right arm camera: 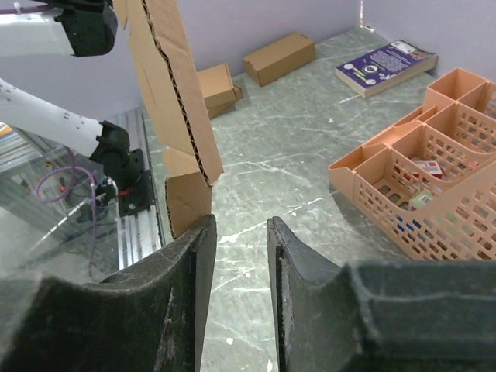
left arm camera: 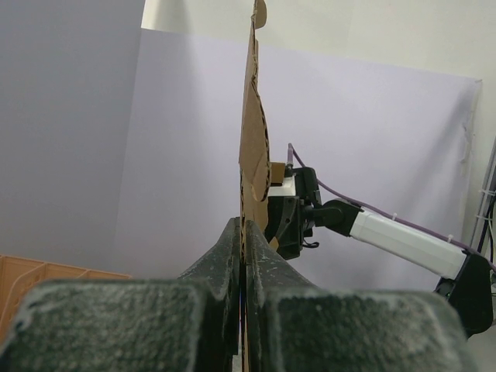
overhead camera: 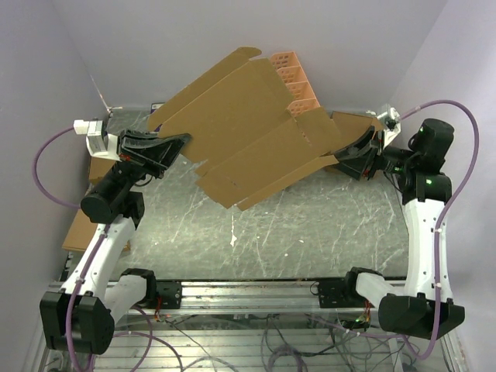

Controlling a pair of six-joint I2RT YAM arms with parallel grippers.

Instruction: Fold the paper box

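The paper box [overhead camera: 248, 132] is a flat brown die-cut sheet held tilted in the air above the table. My left gripper [overhead camera: 184, 143] is shut on its left edge; in the left wrist view the sheet [left arm camera: 252, 139] rises edge-on from between the closed fingers of that gripper [left arm camera: 243, 232]. My right gripper [overhead camera: 341, 159] stands at the sheet's right end, open. In the right wrist view the right gripper [right arm camera: 240, 225] has only table showing in its gap, and a folded flap of the paper box [right arm camera: 186, 198] hangs just past the left fingertip.
An orange lattice rack [overhead camera: 294, 77] stands behind the sheet, also in the right wrist view [right arm camera: 434, 178]. Small ready-made brown boxes [right arm camera: 279, 56] and a purple book [right arm camera: 385, 66] lie on the grey table. More cardboard [overhead camera: 81, 229] lies at the left table edge.
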